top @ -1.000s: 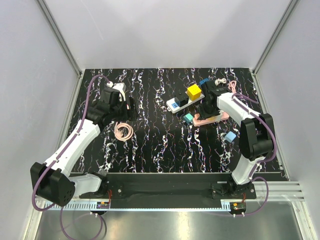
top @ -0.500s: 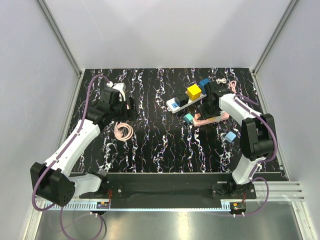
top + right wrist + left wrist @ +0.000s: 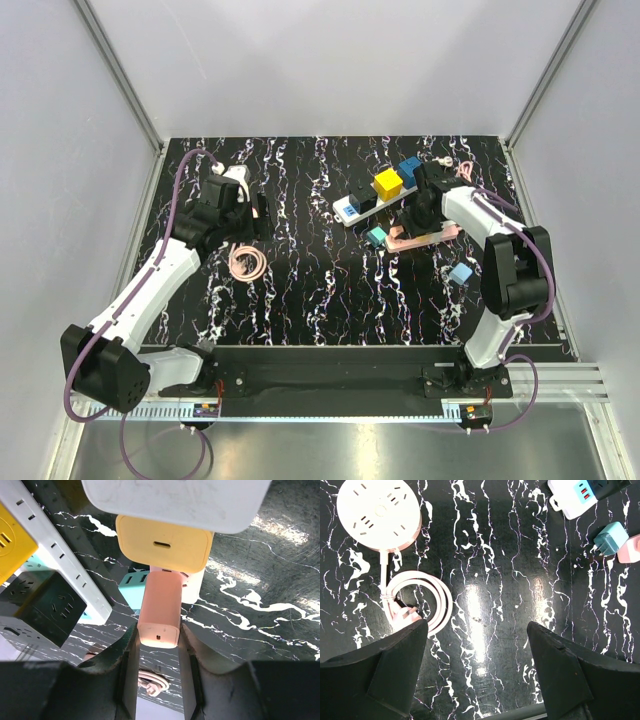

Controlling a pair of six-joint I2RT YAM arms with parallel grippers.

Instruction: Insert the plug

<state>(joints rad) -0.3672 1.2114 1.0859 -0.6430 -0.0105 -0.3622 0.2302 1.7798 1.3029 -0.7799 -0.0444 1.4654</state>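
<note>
My right gripper point(image 3: 159, 645) is shut on a pink charger plug point(image 3: 161, 607), gripping its two sides. The plug's far end meets a white socket piece point(image 3: 194, 586); I cannot tell whether it is seated. In the top view the right gripper point(image 3: 410, 218) hangs over a pink power strip point(image 3: 428, 237) and hides the plug. My left gripper point(image 3: 480, 680) is open and empty above bare table, next to a round pink-white socket point(image 3: 379, 512) with a coiled cable point(image 3: 420, 602). In the top view the left gripper point(image 3: 255, 215) sits at the left.
A yellow charger point(image 3: 162, 542) and a white block point(image 3: 175, 500) lie just beyond the pink plug. A white power strip point(image 3: 352, 208) carries a yellow cube point(image 3: 388, 182) and a blue cube point(image 3: 409, 166). A teal plug point(image 3: 376, 236) and a light blue plug point(image 3: 461, 273) lie loose.
My right gripper has barely moved. The left arm has not moved.
</note>
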